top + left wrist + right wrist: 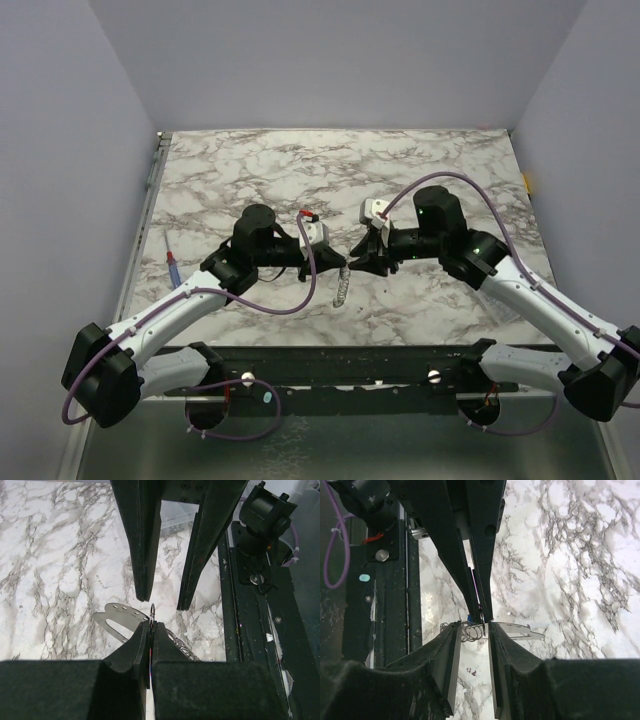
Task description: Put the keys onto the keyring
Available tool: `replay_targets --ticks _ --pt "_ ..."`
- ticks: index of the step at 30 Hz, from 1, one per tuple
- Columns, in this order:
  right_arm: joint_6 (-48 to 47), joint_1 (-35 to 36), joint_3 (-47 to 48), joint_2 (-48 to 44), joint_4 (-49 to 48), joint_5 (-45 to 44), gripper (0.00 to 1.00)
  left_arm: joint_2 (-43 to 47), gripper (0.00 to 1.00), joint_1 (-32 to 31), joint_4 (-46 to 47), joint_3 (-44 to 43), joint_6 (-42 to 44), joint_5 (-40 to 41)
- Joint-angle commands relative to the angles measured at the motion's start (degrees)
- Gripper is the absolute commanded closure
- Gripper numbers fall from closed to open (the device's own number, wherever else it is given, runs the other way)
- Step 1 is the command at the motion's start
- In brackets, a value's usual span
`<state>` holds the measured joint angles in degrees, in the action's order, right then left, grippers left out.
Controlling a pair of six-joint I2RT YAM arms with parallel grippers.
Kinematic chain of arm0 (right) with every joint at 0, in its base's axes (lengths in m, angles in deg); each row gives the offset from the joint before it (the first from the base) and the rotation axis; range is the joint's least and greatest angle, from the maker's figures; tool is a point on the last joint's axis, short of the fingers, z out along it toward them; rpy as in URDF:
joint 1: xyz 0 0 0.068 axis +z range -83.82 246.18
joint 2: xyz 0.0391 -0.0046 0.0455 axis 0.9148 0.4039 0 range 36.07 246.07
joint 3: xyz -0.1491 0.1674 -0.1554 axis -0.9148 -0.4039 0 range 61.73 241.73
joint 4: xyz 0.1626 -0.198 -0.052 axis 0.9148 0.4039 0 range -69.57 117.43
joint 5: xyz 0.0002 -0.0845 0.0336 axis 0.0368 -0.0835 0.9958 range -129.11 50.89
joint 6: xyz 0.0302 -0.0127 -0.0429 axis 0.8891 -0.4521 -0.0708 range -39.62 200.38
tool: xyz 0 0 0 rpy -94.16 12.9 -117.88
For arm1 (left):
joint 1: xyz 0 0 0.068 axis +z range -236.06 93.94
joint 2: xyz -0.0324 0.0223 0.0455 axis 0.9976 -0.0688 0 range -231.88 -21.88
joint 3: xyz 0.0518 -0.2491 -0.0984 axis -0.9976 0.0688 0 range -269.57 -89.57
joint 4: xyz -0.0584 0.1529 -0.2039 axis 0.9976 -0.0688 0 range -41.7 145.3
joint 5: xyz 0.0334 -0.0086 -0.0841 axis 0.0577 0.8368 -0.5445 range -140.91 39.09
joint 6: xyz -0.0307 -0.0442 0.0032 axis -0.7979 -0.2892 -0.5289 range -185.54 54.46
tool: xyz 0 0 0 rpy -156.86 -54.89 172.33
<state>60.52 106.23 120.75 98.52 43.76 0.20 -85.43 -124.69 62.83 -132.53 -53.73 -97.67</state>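
My left gripper (151, 625) is shut on the thin wire keyring (152, 611), held edge-on above the marble. A flat silvery key (117, 617) with small holes juts from the ring to the left, and a beaded chain (181, 643) hangs off to the right. In the top view the chain (341, 288) dangles under the two grippers, which meet at mid-table. My right gripper (473, 626) is open, its fingers straddling the ring's coils (470, 631) and the tips of the left fingers. A bit of blue (470, 616) shows beside the ring. The flat key (517, 630) sticks out to the right.
A blue-and-red-handled screwdriver (173, 262) lies on the marble table (300, 170) at the left edge. The black base rail (350, 365) runs along the near edge. Grey walls enclose the table on three sides. Purple cables loop off both arms.
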Motion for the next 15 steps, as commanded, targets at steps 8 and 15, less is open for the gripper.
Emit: replay_targets --ticks 8,15 --pt "-1.85 2.23 3.06 4.2 2.42 -4.59 0.74 0.09 1.0 0.07 -0.01 -0.2 0.83 2.09" --pt "-2.11 2.71 2.94 5.18 2.57 -5.11 0.83 0.51 1.0 0.06 -0.2 -0.19 0.92 1.95"
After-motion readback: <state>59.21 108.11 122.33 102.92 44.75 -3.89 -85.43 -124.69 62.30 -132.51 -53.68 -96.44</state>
